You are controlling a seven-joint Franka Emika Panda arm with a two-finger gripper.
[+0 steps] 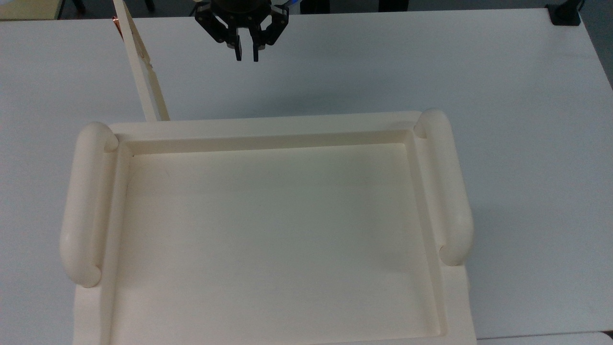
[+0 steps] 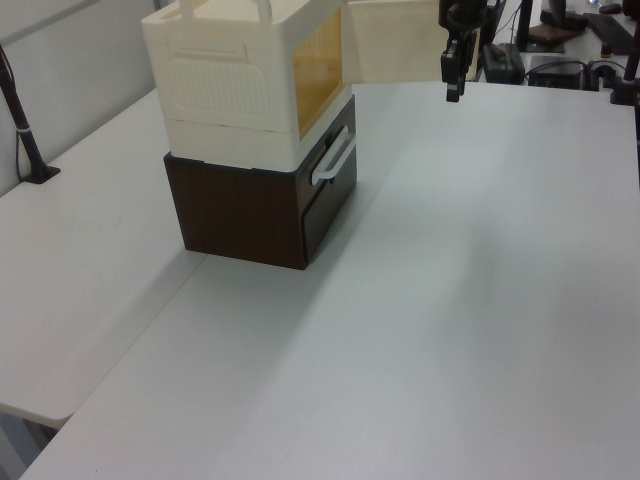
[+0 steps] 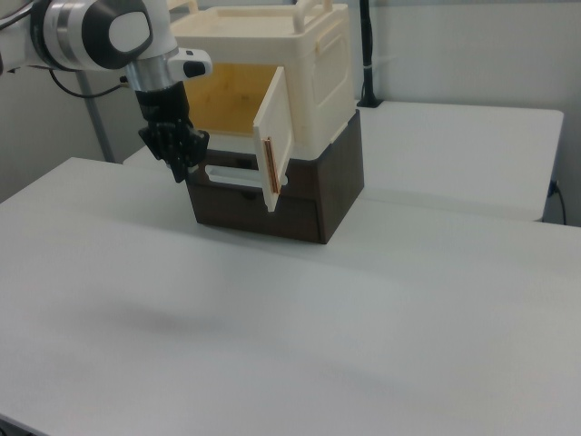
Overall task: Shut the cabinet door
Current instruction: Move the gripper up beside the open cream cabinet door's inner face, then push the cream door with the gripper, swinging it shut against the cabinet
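One cabinet door (image 3: 275,141) hangs open beside our closing claw (image 1: 245,53); we see the cabinet (image 3: 313,64) hollow inside.

A: The cabinet (image 3: 309,64) looks like smooth cream plastic, matt, and the cabinet door (image 3: 275,136) has a coppery metallic strip on its edge.

B: Under it, the dark brown base (image 2: 240,215) looks wood-finished; the table (image 2: 450,300) is matt white
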